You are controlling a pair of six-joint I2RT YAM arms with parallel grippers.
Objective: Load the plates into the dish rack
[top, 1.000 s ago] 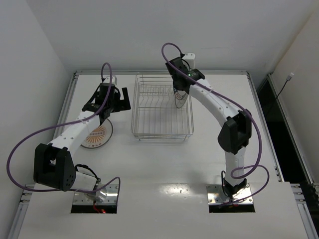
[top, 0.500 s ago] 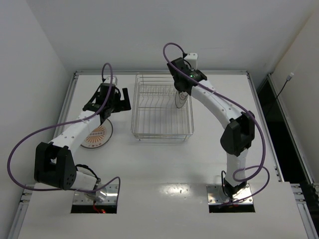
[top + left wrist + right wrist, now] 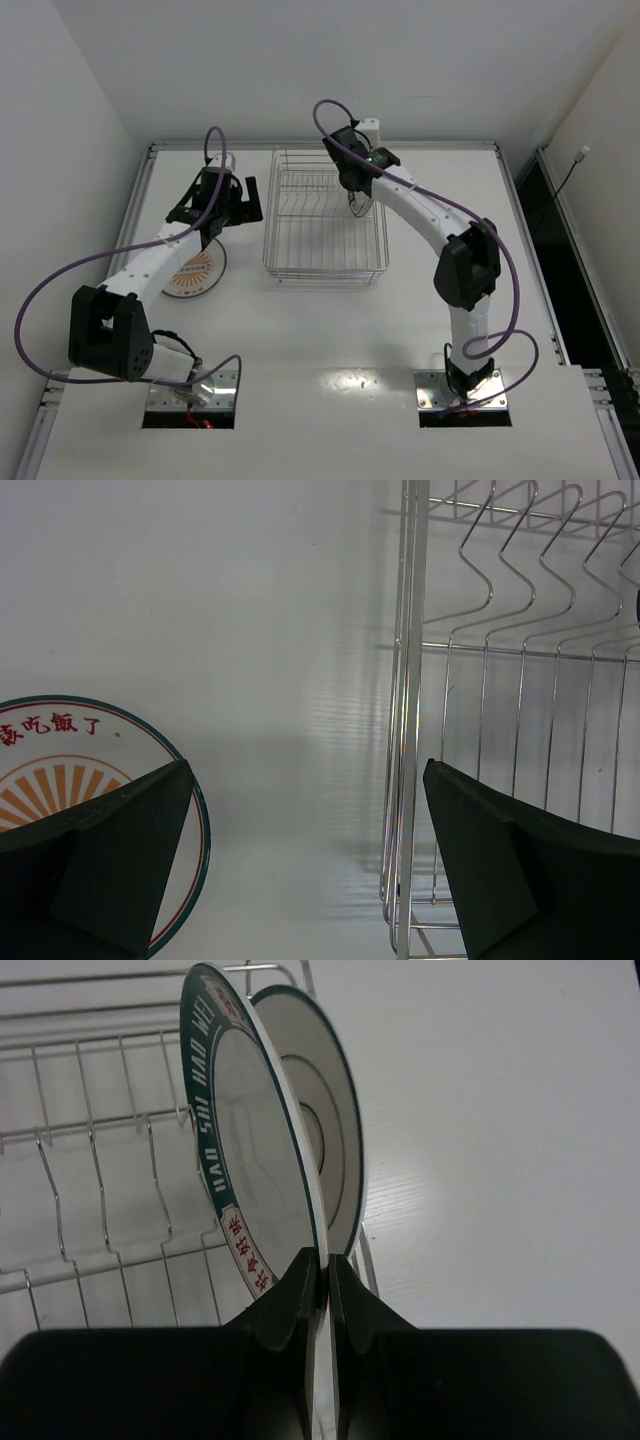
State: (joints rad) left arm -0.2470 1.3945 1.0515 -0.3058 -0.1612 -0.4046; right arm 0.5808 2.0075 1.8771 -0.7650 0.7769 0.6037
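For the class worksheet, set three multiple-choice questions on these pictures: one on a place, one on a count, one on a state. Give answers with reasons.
1. Where is the orange-striped plate?
A) in the dish rack
B) in the right end effector
C) flat on the table, left of the dish rack

2. How many plates show in the right wrist view?
A) one
B) two
C) three

3. What state is the left end effector in?
A) open, holding nothing
B) shut on a plate
C) shut on a rack wire

Answers:
1 C: it lies flat beside the rack.
2 B: the patterned-rim plate, pinched by the right end effector, and a dark-rimmed plate behind it.
3 A: its fingers stand wide apart over bare table.
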